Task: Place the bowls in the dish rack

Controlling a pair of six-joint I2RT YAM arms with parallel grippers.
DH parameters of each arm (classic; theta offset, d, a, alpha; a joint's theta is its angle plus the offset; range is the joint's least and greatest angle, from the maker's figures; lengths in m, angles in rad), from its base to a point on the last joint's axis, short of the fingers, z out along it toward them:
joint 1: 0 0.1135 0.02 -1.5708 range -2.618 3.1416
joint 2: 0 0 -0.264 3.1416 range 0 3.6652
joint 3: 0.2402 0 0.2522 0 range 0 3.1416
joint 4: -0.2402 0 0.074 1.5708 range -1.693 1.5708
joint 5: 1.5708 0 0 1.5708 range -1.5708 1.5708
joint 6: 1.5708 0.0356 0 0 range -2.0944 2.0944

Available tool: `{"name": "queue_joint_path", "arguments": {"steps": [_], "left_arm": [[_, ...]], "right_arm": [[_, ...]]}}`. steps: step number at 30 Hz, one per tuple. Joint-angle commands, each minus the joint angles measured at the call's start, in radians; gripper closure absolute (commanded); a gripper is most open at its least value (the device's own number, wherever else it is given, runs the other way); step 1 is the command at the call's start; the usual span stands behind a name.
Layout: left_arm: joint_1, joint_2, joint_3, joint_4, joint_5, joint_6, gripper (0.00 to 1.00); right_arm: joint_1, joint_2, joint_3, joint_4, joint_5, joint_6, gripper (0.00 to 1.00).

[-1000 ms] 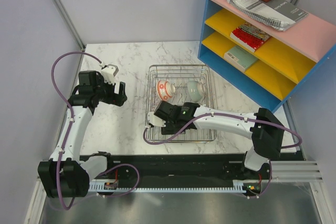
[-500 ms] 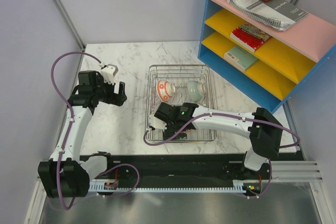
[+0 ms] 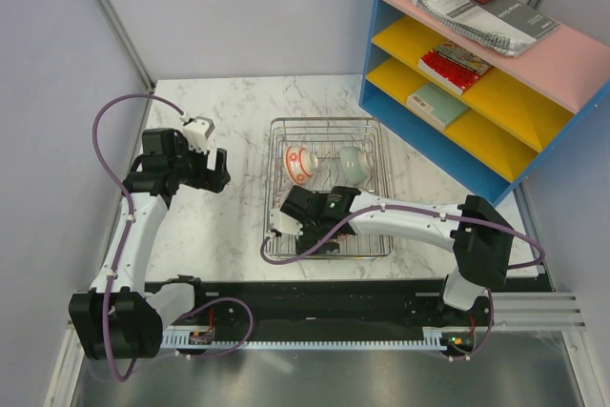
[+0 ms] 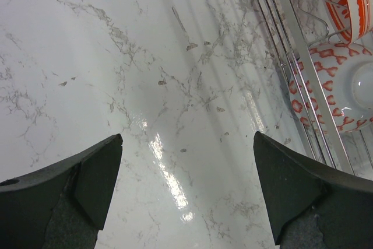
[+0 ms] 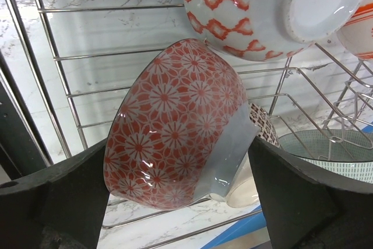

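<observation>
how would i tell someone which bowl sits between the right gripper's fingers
In the silver wire dish rack, go to the near end, where the right gripper stands open. The bowl tipped on its side there is covered in dense red flowers with a plain grey base, unlike the white red-diamond bowl beyond it.

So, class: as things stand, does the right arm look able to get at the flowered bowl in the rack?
Probably yes. The right tool stands open with a finger on each side of the flowered bowl, which leans in the rack. Nothing seems to lie between them.
</observation>
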Motion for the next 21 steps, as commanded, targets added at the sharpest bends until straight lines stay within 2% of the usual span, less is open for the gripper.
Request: {"name": "queue_joint_path", "arguments": {"steps": [1,12,21], "left_arm": [[0.007,-0.022,-0.003,0.031,0.013,0.015,0.00],[0.007,-0.027,-0.001,0.028,0.011,0.015,0.00],[0.007,-0.029,-0.001,0.028,0.010,0.015,0.00]], "right_arm": [[-0.011,-0.031,0.040,-0.029,-0.087,0.001,0.02],[-0.074,-0.038,0.048,-0.036,-0.202,0.010,0.02],[-0.077,-0.051,0.063,-0.042,-0.197,0.011,0.02]]}}
